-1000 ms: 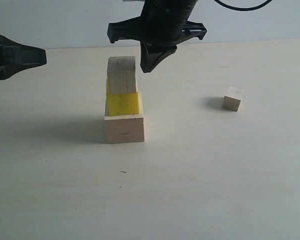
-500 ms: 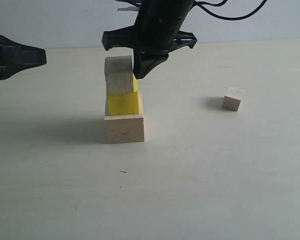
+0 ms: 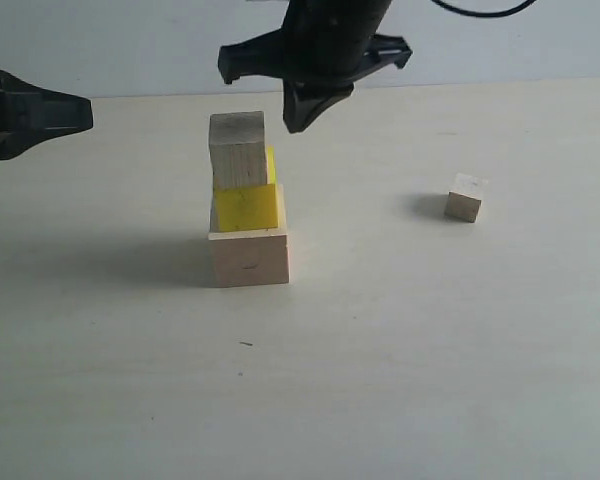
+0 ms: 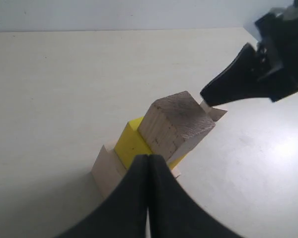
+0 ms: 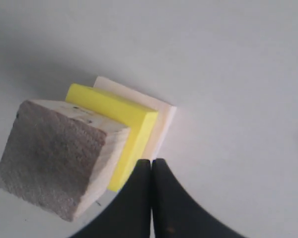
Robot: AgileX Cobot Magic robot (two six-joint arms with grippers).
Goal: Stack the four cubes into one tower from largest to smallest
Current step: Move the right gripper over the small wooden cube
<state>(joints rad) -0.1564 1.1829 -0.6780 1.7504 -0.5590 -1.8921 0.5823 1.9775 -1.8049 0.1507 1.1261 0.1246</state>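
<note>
The tower stands three high. The large wood cube point(image 3: 248, 257) bears the yellow cube point(image 3: 246, 208), and the medium wood cube point(image 3: 238, 150) sits on top, offset to the left. The small wood cube point(image 3: 465, 197) lies alone on the table to the right. My right gripper point(image 3: 302, 120) hangs shut and empty just above and to the right of the medium cube, not touching it. My left gripper point(image 3: 80, 112) is shut and empty at the far left. The right wrist view looks down on the medium cube point(image 5: 59, 153), yellow cube point(image 5: 124, 124) and large cube point(image 5: 161, 124) beside the shut gripper point(image 5: 151, 161). The left gripper point(image 4: 148, 157) faces the stack point(image 4: 176, 126).
The pale table point(image 3: 430, 350) stretches around the stack, and its far edge meets a light wall behind the right arm point(image 3: 330, 40). The right gripper's black fingers point(image 4: 238, 87) show in the left wrist view, close to the top cube.
The right gripper dipped against the medium cube's right side, nudged it slightly left, then rose and drew back to the right. The left gripper stayed still.
</note>
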